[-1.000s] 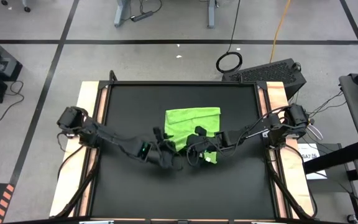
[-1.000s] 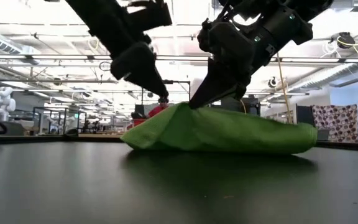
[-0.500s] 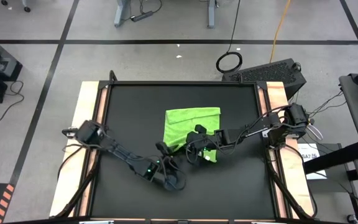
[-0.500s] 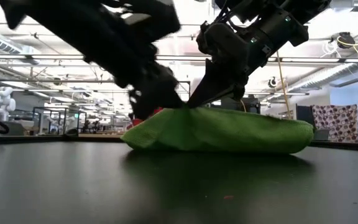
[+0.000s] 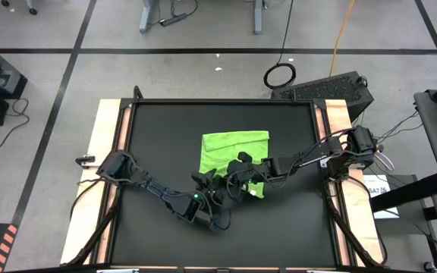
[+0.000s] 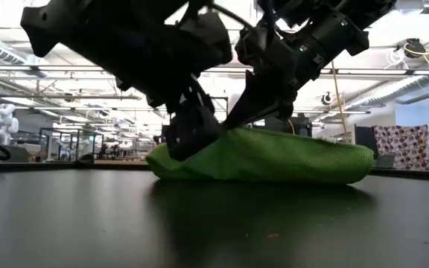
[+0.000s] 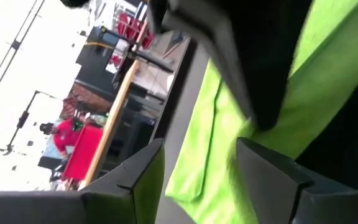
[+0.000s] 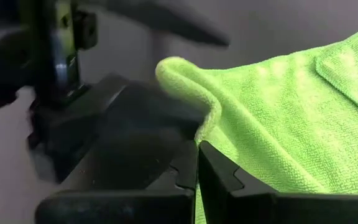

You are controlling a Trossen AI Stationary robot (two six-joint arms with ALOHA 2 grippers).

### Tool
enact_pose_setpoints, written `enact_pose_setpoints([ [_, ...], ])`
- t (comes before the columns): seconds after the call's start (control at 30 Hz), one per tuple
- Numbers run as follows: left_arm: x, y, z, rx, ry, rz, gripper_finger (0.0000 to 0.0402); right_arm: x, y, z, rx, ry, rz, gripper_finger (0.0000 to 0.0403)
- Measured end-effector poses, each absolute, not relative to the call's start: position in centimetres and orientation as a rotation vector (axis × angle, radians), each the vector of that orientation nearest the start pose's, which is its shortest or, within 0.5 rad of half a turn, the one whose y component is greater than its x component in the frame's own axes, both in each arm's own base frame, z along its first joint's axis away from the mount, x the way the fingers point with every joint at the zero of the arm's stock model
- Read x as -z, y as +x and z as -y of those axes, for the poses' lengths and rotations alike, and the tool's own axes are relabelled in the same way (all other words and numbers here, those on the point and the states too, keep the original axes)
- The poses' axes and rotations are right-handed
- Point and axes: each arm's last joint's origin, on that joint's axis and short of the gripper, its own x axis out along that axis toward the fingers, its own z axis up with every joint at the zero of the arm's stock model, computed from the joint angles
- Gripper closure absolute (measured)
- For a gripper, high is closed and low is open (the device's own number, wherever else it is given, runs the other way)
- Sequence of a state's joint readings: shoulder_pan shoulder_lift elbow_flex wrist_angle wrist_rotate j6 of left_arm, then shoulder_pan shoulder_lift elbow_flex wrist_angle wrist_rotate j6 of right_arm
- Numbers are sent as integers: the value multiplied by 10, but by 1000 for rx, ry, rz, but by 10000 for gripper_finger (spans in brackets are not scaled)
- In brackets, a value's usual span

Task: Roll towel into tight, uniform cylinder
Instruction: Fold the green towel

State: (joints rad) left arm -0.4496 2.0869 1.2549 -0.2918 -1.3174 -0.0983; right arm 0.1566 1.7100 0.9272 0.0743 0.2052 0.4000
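The lime-green towel (image 5: 234, 148) lies folded on the black table top, its near edge bunched up. My right gripper (image 5: 240, 176) is shut on that near edge, coming in from the table's right. My left gripper (image 5: 212, 184) is low at the towel's near left end (image 6: 166, 160), fingers open; in its wrist view the towel (image 7: 207, 168) shows between the two fingers. No finished cylinder shows; the towel (image 6: 296, 158) is a flat, low mound. My right gripper pinches a raised fold of the towel's near edge (image 8: 207, 119) between its two fingers. They slant down from the table's right and far side. The fold stands a little off the table; the rest of the towel lies on it. My left gripper has its open fingers (image 7: 143, 174) on either side of the towel's near left end; I cannot tell whether they touch it.
The bare black table top (image 5: 158, 136) leaves free room left of and in front of the towel. Wooden strips (image 5: 106, 136) run along both sides. A dark keyboard-like case (image 5: 328, 87) lies on the floor beyond the far right corner.
My left gripper has swung toward the near edge, rolled its wrist and come down level at the towel's near left end, staying open. The towel's raised peak under my right gripper has sunk a little. My right gripper has kept still.
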Motion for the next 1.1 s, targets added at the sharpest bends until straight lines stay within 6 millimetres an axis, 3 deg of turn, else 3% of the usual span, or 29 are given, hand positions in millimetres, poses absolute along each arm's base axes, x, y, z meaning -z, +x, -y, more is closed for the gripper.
enact_pose_setpoints([
  [0.53, -115, 334, 147, -782, 619, -819, 197, -172, 342, -48, 180, 245, -680, 402],
  [0.8, -126, 352, 167, -715, 504, -690, 197, -172, 343, -48, 179, 240, -672, 402],
  [1.1, -129, 369, 143, -767, 550, -689, 197, -172, 343, -48, 183, 246, -672, 403],
])
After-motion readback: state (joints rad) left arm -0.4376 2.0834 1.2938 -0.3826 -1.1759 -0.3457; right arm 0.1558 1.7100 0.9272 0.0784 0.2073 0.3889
